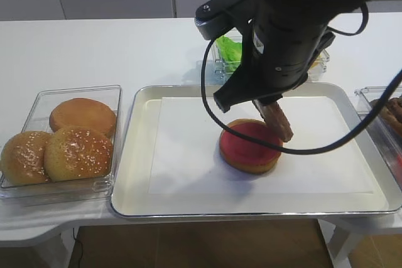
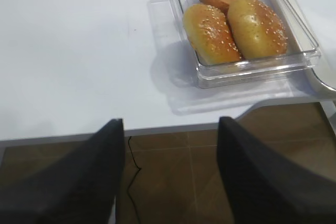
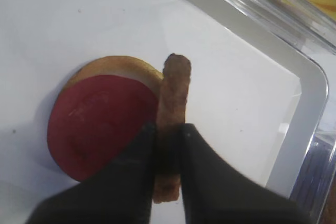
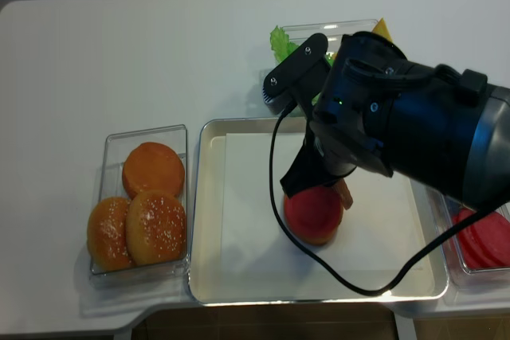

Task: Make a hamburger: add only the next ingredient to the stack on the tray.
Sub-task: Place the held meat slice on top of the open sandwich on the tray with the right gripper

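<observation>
The meat patty hangs edge-on, pinched by its upper rim in my right gripper, which is shut on it. It stands tilted just over the right edge of the stack, a tan bun half topped by a glossy red disc. In the high view the patty pokes out below the black arm, over the stack on the paper-lined tray. My left gripper is open and holds nothing; it hangs off the table's front edge, above the brown floor.
A clear bin left of the tray holds three buns. Behind the tray stand a bin of green lettuce and yellow cheese. At the right a bin holds red slices. The right arm hides the tray's back middle.
</observation>
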Tool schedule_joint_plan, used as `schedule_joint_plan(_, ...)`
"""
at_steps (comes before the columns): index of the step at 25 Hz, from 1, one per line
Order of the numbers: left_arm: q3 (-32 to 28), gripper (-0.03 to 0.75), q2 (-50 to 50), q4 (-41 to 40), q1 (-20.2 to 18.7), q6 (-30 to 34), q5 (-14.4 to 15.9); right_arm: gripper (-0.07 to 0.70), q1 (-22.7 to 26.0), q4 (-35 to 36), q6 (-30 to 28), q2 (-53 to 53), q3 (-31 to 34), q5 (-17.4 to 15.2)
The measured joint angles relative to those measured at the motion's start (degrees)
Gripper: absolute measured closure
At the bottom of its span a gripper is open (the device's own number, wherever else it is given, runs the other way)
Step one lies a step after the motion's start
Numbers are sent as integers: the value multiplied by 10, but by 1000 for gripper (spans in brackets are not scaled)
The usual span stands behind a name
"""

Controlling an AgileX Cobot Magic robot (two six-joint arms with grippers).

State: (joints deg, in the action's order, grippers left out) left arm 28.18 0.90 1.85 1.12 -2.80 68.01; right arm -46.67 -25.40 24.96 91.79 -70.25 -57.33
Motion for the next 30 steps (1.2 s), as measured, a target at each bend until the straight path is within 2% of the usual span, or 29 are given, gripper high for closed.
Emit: schedule_joint_plan(30,0,299,0,0,0,0,0,519,0,29,-18,0,0,-5)
